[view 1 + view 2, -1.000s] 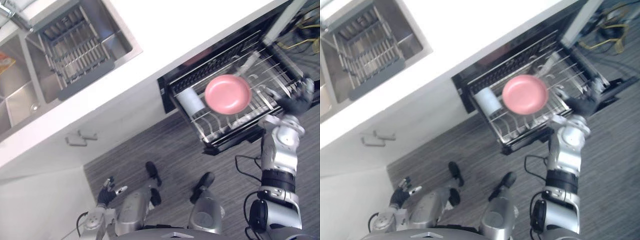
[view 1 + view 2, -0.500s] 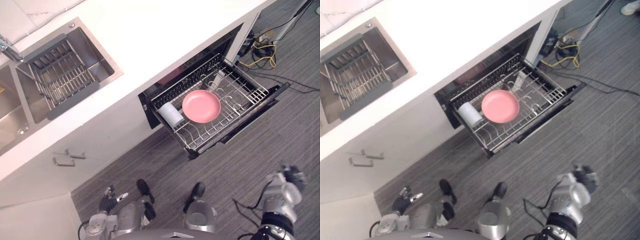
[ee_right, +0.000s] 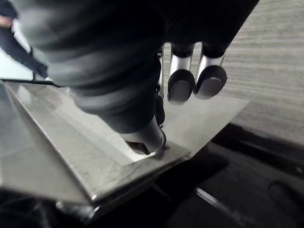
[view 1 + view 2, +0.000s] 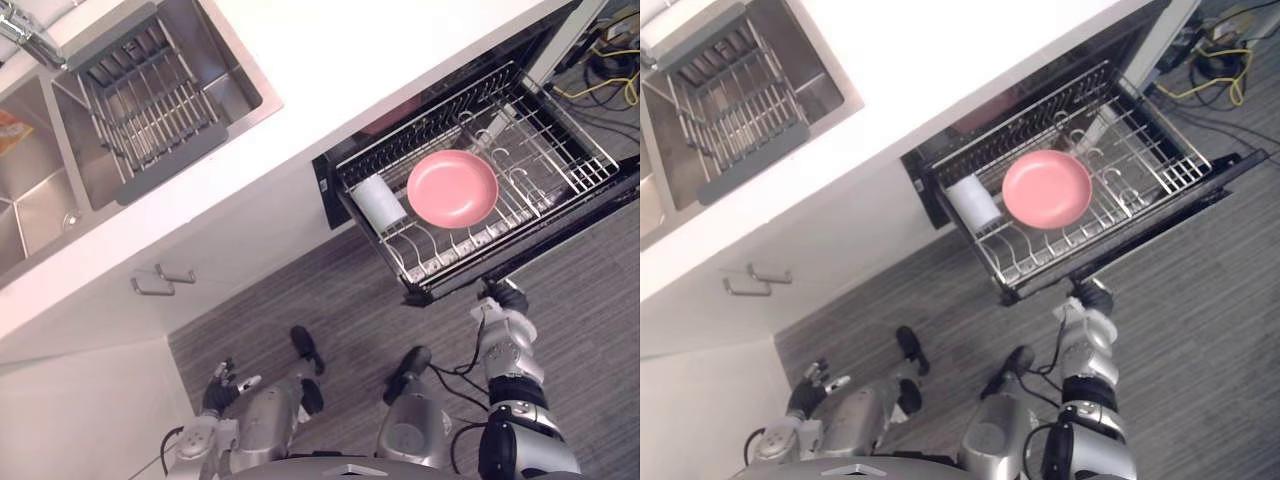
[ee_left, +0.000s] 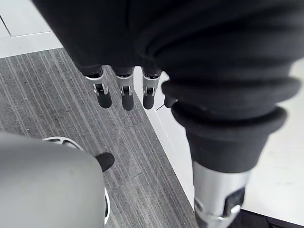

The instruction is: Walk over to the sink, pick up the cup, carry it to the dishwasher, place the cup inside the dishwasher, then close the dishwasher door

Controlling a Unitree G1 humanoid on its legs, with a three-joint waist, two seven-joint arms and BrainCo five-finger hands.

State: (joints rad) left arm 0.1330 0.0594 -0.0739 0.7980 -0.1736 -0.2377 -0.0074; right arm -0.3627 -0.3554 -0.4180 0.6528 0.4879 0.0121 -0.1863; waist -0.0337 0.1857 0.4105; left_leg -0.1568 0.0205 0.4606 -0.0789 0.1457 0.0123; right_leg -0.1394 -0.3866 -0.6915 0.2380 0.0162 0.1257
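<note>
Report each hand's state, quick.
Left hand: open, holding nothing.
Right hand: closed, holding nothing, thumb at the dishwasher door edge.

Pink plate [image 4: 452, 188] lies face up, a white counter [image 4: 350, 60] between it and the grey drainer [image 4: 165, 160]. Yellow cable [image 4: 600, 88] trails over the striped grey floor [image 4: 330, 290].

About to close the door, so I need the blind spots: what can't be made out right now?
- Right hand: eye views, too small to show contact with the dishwasher door.
- Cup: too small to tell how it sits in the rack.
- Dishwasher cavity: dark under the counter.
</note>
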